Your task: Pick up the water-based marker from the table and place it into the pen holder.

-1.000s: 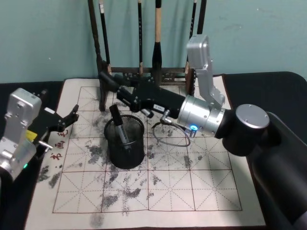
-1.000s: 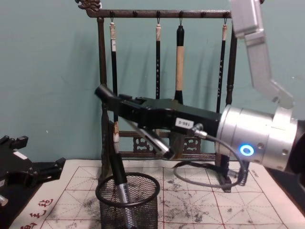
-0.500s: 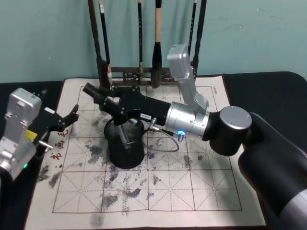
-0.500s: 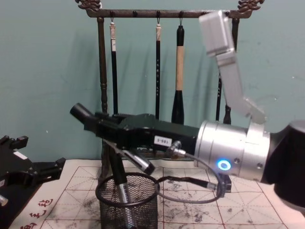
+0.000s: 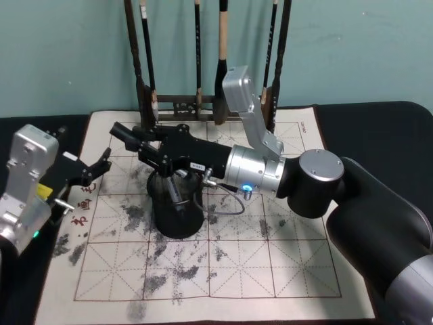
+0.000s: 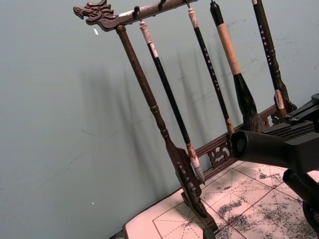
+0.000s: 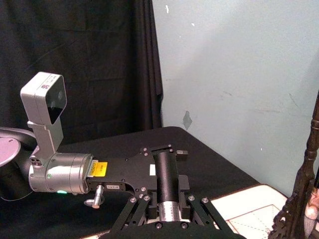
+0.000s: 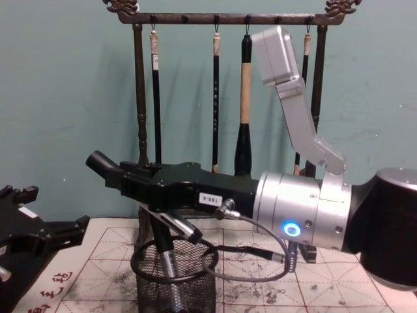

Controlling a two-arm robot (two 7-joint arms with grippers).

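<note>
My right gripper (image 5: 154, 145) reaches in level from the right, just above the pen holder (image 5: 177, 218), a black mesh cup on the table's mat (image 5: 270, 264). It is shut on the water-based marker (image 5: 128, 134), a black cylinder with a grey band. The marker sticks forward past the fingers, beyond the cup's far-left rim. In the chest view the marker (image 8: 103, 163) tilts slightly up above the pen holder (image 8: 141, 268). The right wrist view shows the marker (image 7: 167, 181) between the finger links. A similar black pen (image 8: 168, 264) leans inside the cup. My left gripper (image 5: 95, 169) is parked open at the left.
The tall wooden brush rack (image 5: 196, 105) with several hanging brushes stands just behind the cup and the right arm. A grey cable (image 5: 226, 203) loops from the right wrist beside the cup. The mat in front of the cup is bare, with ink smudges.
The right gripper has swung left and down from beside the rack to above the pen holder, carrying the marker. Left arm and the pen in the cup have not moved.
</note>
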